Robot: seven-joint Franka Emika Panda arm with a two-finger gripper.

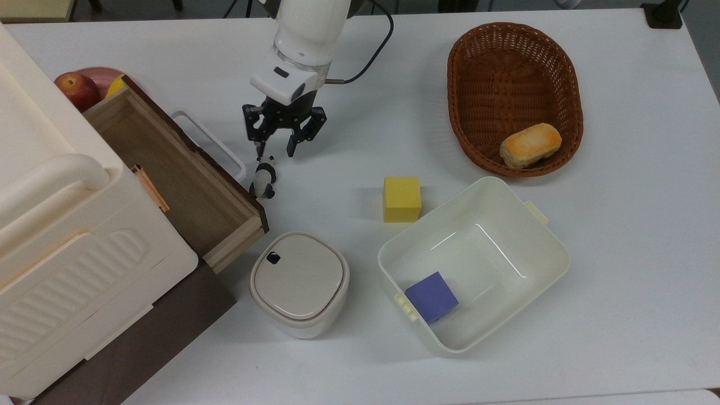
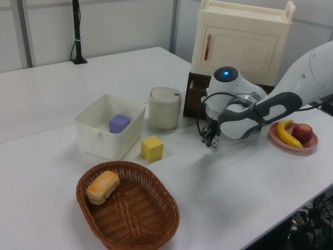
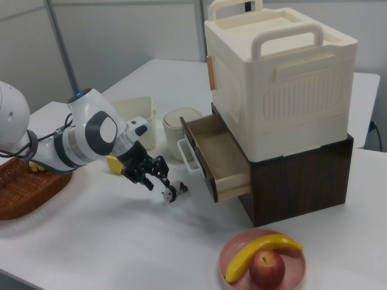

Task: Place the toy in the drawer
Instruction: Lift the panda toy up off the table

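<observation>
The gripper hung with its 2 fingers spread and empty, just beside the toy, probably lining up a grasp. The toy lay on the tabletop against the open drawer, near its white handle.
</observation>
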